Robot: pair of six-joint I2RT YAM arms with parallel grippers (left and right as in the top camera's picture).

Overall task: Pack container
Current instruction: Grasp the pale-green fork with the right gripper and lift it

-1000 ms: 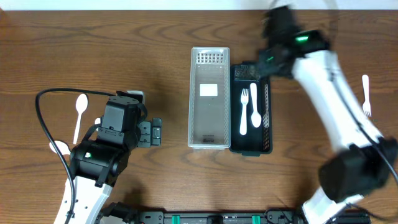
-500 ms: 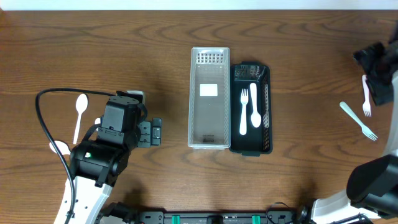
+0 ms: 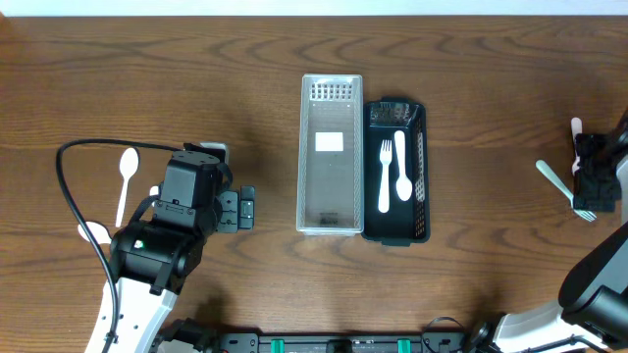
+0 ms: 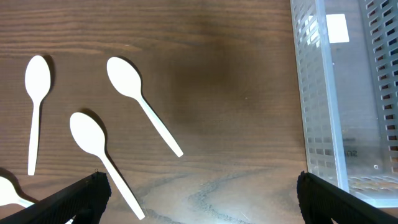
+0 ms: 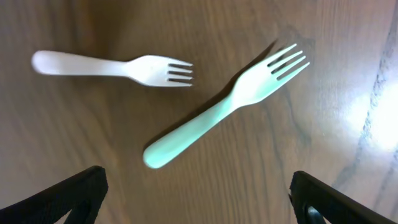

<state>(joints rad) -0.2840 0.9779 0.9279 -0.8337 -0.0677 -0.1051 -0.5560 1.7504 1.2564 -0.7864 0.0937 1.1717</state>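
Hovering overhead at three o'clock, the right gripper looks mid-fetch; the black slotted plastic container sits centre. Left wrist: the left gripper gapes over white plastic spoons. Right wrist: jaws wide above the pale green plastic fork; next, straddle its handle.

Two containers are counted: a clear bin and a black tray. Three forks are seen: a white fork in the tray, a loose white fork and a green fork. Five white spoons are counted: a tray spoon and four loose spoons, the last partly cut off.
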